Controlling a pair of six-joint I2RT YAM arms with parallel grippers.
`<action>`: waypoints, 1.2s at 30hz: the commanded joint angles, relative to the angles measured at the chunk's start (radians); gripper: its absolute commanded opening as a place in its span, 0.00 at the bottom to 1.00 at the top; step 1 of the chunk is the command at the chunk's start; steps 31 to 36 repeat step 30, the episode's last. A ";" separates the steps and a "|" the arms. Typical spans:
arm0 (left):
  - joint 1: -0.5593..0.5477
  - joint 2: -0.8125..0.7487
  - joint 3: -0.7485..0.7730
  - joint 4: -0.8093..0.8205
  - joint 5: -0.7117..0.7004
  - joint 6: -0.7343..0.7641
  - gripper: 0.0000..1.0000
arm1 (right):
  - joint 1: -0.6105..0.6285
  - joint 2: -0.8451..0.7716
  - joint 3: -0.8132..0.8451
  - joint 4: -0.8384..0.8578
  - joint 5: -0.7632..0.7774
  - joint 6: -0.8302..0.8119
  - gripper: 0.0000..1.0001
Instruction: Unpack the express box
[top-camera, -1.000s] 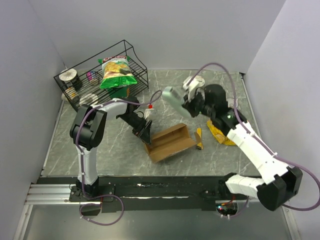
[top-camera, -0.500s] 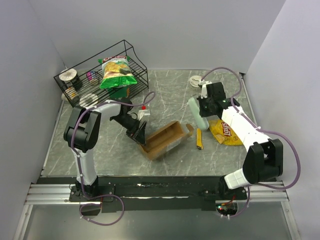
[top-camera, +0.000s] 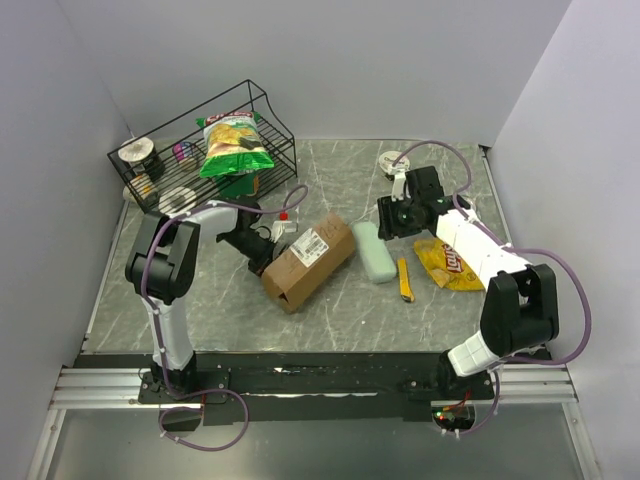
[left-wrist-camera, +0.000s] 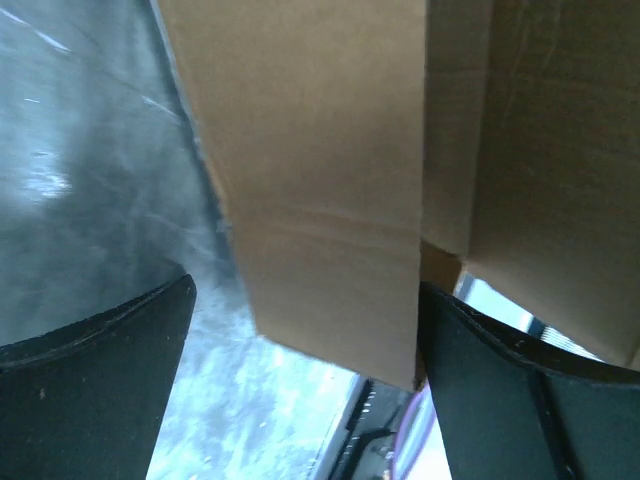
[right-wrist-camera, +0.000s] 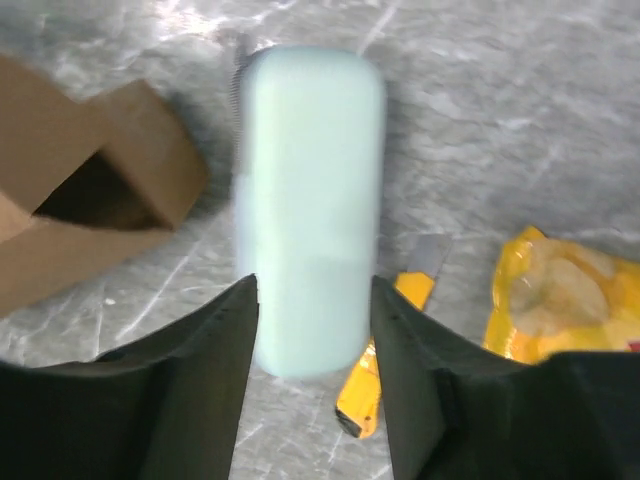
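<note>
Overhead view of a grey marbled worktop (top-camera: 200, 310) between pale walls, with two white-and-black robot arms reaching in from the bottom edge. At upper left, a black wire basket (top-camera: 283, 150) holds a glossy green chip bag (top-camera: 233, 145) standing upright. A round tin (top-camera: 136, 154) sits at its left end, along with items too small to identify.

At centre lies the express box (top-camera: 305, 265), a long brown cardboard carton set diagonally, its white shipping label (top-camera: 318, 243) facing up. The right wrist view shows one end of it open, a dark hollow whose contents cannot be made out.

At right, a crinkled yellow chip bag (top-camera: 452, 265) is partly hidden under the right arm. Just right of the box lies a mint oblong (top-camera: 374, 251), smooth with rounded corners and blurred in close-up. Between it and the yellow bag lies a slim yellow utility knife (top-camera: 404, 280).

The left gripper (left-wrist-camera: 305, 290) has its jaws wide, straddling the box's cardboard flaps with a gap showing on one side. The right gripper (right-wrist-camera: 312, 285) hovers over the mint oblong's end, jaws partway apart; contact cannot be judged.
</note>
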 joint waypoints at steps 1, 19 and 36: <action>0.012 -0.094 0.071 -0.006 -0.067 0.053 0.96 | -0.011 -0.022 0.079 0.017 -0.078 0.012 0.58; 0.018 -0.421 0.186 0.192 -0.550 -0.135 0.96 | -0.025 -0.217 0.343 -0.354 0.356 0.004 0.91; 0.018 -0.559 0.189 0.296 -0.536 -0.284 0.96 | -0.025 -0.277 0.234 -0.314 0.301 0.051 0.92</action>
